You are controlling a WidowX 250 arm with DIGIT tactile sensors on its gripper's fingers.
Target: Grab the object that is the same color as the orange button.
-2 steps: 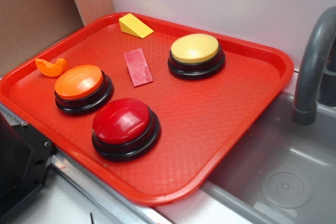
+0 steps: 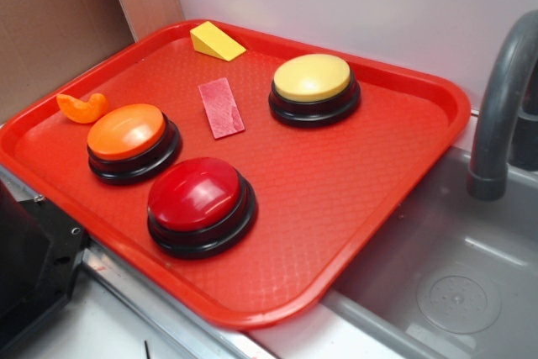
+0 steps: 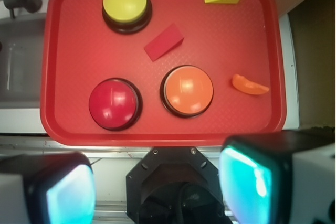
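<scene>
The small orange crescent object point(image 2: 81, 108) point(image 3: 249, 85) lies on the red tray point(image 2: 353, 208) at its left edge. Just right of it stands the orange button point(image 2: 128, 132) point(image 3: 187, 89) on its black base. In the wrist view my gripper point(image 3: 157, 187) hangs high above the robot base, short of the tray's near rim, open wide with nothing between its teal pads point(image 3: 247, 179). The gripper does not show in the exterior view.
A red button point(image 2: 197, 195), a yellow button point(image 2: 313, 78), a flat red rectangle point(image 2: 221, 107) and a yellow wedge point(image 2: 216, 40) share the tray. A grey sink point(image 2: 454, 283) with a faucet point(image 2: 504, 98) lies to the right. The black robot base point(image 2: 29, 266) sits at the tray's near-left corner.
</scene>
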